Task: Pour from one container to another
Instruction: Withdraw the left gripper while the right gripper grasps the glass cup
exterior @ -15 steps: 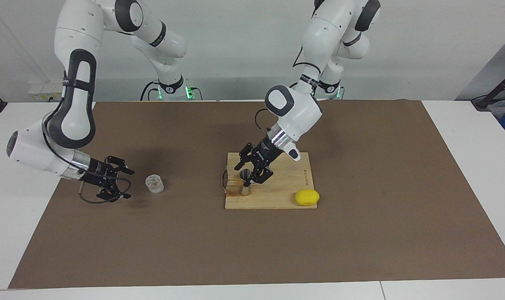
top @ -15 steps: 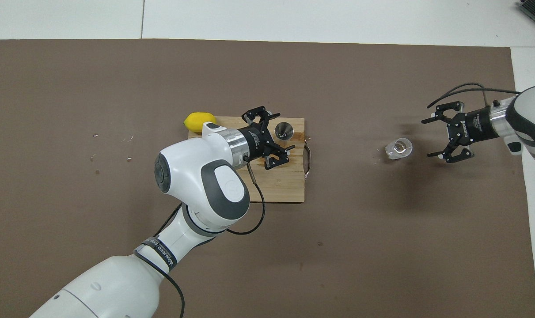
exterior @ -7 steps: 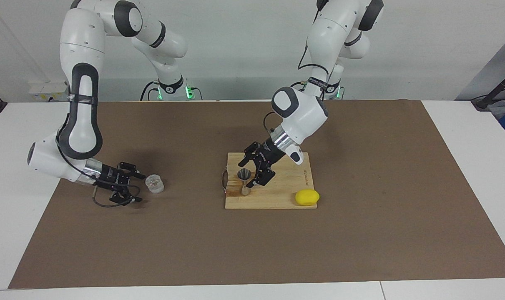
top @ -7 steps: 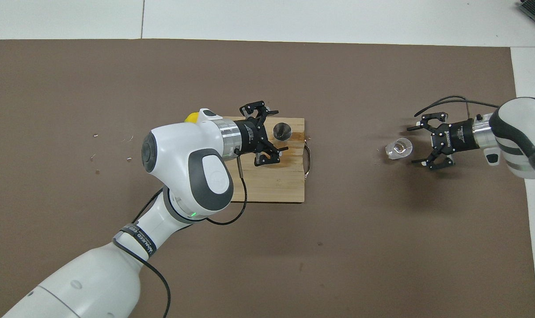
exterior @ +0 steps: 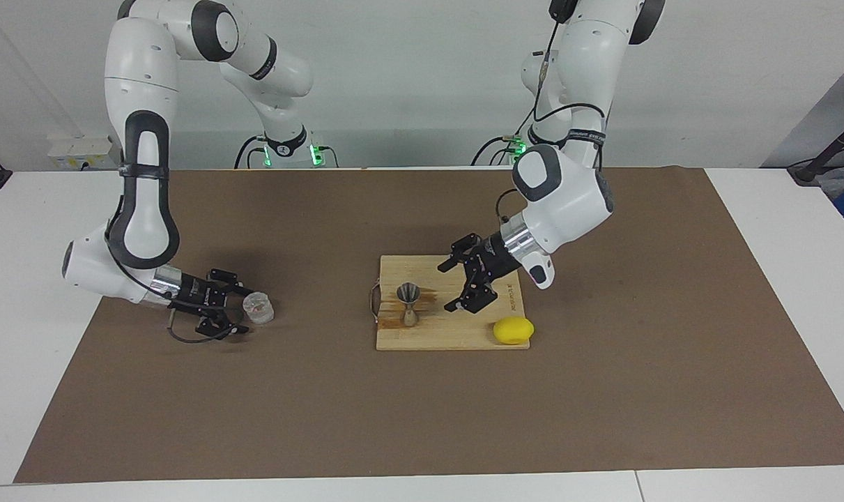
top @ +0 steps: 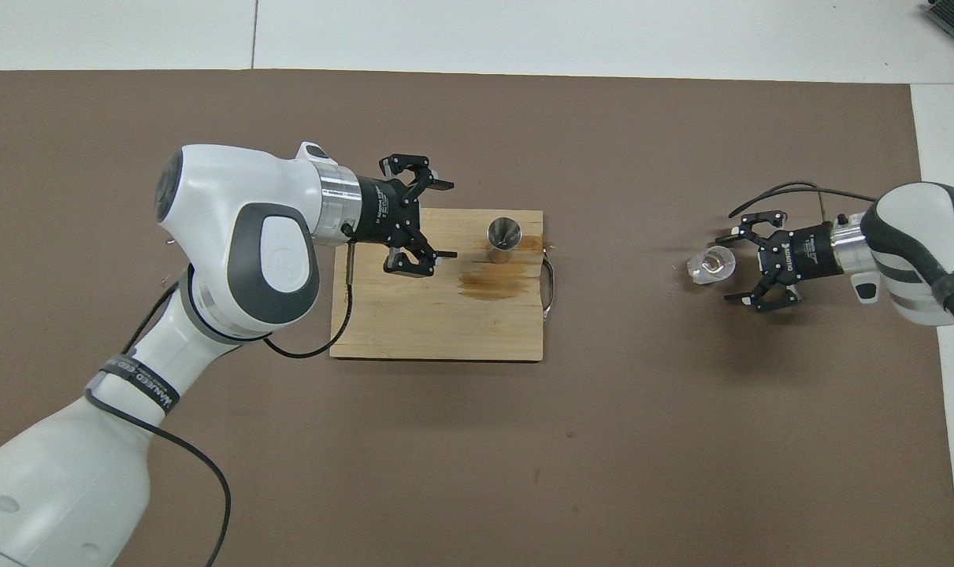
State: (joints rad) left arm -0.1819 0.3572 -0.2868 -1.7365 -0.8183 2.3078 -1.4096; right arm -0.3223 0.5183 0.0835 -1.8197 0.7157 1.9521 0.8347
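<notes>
- Cup (exterior: 258, 307): clear and short, it stands upright on the brown mat (exterior: 603, 390) toward the right arm's end of the table, well apart from the wooden board (exterior: 449, 335), so it has to be carried across for a pour
- The right gripper (exterior: 235, 311) lies low beside the cup, fingers spread, one to each side of it and not closed on it; this reads as a side grasp that would leave the rim free for tipping
- The steel jigger (exterior: 409, 305) stands upright on the board near its handle end, open cone up, ready to receive; nothing holds it
- The left gripper (exterior: 467, 282) hovers over the middle of the board, fingers apart and empty, clear of the jigger, which leaves room above the jigger for the cup to come in
- A yellow lemon (exterior: 513, 330) sits at the board's corner toward the left arm's end, out of the pouring path
- A brown stain (top: 488, 282) on the board beside the jigger hints that spills land there, so the pour needs care
</notes>
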